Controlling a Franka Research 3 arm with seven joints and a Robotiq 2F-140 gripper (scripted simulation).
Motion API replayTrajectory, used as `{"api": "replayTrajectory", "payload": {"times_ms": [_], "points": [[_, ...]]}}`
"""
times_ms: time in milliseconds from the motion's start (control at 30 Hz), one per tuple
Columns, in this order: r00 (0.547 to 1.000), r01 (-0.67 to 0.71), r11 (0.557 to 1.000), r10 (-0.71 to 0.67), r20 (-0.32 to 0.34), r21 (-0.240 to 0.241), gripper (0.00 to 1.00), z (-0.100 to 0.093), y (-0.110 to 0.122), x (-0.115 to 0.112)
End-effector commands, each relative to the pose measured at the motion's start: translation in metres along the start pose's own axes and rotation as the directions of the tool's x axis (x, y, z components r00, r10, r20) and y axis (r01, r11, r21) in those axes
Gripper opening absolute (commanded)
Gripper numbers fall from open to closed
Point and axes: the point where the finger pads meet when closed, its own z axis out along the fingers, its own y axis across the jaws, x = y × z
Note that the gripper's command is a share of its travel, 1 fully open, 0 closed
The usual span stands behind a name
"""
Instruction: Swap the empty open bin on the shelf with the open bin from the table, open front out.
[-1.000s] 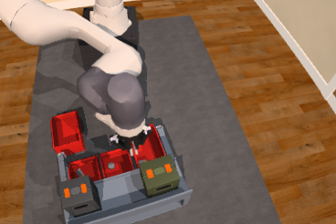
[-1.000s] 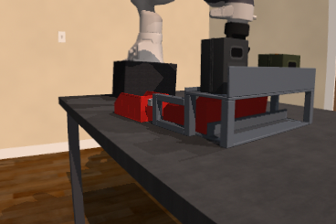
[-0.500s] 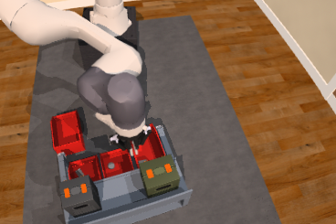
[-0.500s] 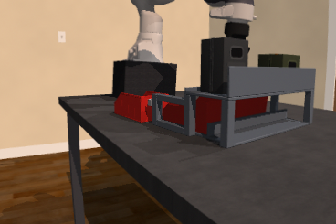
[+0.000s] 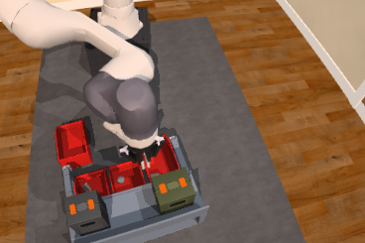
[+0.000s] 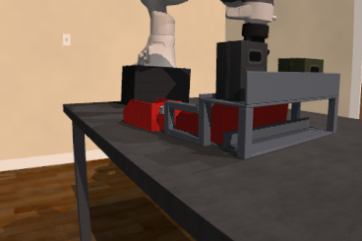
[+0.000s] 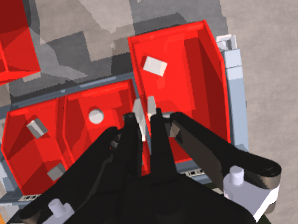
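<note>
As your gripper (image 5: 145, 162) (image 6: 255, 32) (image 7: 146, 106) points down at the part-holding bin (image 5: 165, 158) (image 6: 271, 113) (image 7: 187, 90), lower centre in the top view, its fingers stand narrow, nearly together, gripping nothing.
</note>
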Motion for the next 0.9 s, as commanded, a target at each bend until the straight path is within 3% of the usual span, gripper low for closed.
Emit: {"api": "replayTrajectory", "payload": {"times_ms": [0,867], "points": [[1.000,-0.006,1.000,0.006,0.000,0.000,0.06,-0.002,0.000,0.001],[1.000,-0.006,1.000,0.006,0.000,0.000,0.06,-0.033,0.000,0.004]]}}
